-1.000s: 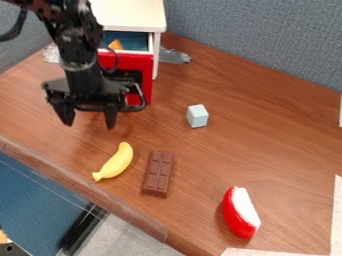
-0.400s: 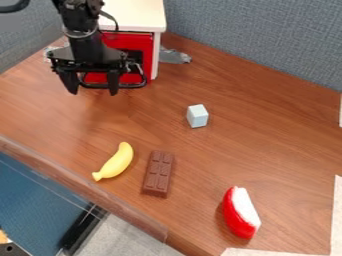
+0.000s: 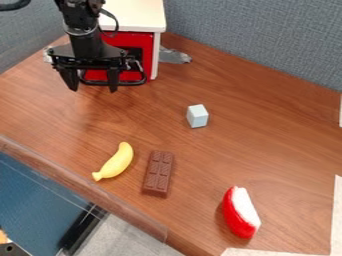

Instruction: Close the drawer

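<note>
While the gripper (image 3: 93, 87) hangs before the white cabinet (image 3: 137, 15), its jaws spread apart, the red drawer (image 3: 145, 42) sits in it, seemingly flush, though the arm (image 3: 83, 37) partly covers its front.

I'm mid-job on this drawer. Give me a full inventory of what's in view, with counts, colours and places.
Drawer: one, red front, shut in the cabinet
Cabinet: one, white, top of view
Cube: one, pale blue-grey, mid-table
Banana: one, yellow, lower left
Chocolate bar: one, brown, beside the banana
Wedge: one, red and white, lower right
Crumpled foil-like material: silvery, beside the cabinet
Table: one, brown wood, under everything
Partition: grey-blue, behind the table
Robot arm: one, black, upper left
Pincer: one, black, open, before the drawer
</note>
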{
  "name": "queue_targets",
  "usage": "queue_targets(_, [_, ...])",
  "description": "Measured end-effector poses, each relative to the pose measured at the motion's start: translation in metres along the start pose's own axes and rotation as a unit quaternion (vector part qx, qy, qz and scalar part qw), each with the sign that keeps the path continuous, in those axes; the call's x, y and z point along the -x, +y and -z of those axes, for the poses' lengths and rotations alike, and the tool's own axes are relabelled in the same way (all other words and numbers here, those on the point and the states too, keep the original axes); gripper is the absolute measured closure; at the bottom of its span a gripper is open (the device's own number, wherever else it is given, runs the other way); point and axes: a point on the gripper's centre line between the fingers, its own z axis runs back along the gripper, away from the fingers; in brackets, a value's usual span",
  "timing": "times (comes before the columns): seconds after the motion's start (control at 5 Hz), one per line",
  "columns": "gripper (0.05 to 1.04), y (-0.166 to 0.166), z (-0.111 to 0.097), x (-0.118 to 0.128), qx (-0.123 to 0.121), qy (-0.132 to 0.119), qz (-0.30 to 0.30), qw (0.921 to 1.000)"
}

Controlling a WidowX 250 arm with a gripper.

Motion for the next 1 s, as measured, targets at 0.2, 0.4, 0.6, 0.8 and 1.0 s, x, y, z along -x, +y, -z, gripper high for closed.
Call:
queue_targets(0.2, [0.082, 0.001, -0.001, 0.004, 0.006, 0.011, -0.004, 0.9999])
queue_targets(0.4, [0.082, 0.006, -0.019, 0.023, 0.016, 0.031, 0.016, 0.9993])
queue_targets(0.6, [0.082, 0.015, -0.048, 0.040, 0.023, 0.033, 0.031, 0.9987])
queue_targets(0.8, [0.082, 0.027, -0.072, 0.050, -0.008, 0.021, 0.058, 0.9981])
queue_targets(1.0, [0.082, 0.034, -0.097, 0.060, -0.030, -0.002, 0.095, 0.9951])
